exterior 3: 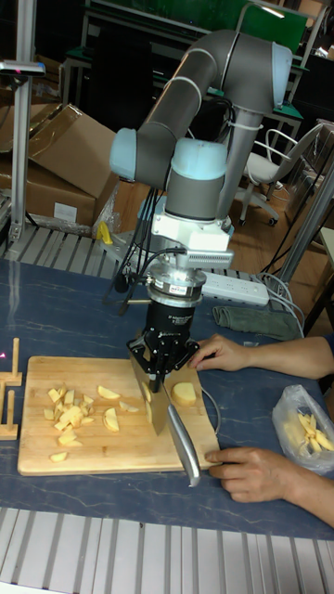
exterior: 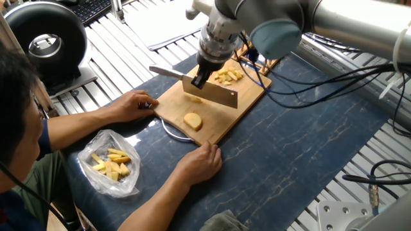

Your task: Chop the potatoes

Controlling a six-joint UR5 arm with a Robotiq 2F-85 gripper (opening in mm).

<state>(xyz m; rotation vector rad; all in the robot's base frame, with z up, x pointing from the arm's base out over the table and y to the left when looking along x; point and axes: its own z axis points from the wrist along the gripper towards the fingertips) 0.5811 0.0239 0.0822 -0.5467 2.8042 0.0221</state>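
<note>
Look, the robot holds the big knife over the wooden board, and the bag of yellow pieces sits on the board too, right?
Not quite. The gripper does hold the knife over the wooden board, but the bag lies on the dark table mat, off the board, near the person. The fixed view shows it.

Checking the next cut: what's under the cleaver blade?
A small potato piece shows beneath the cleaver on the cutting board; anything directly behind the blade is hidden.
</note>
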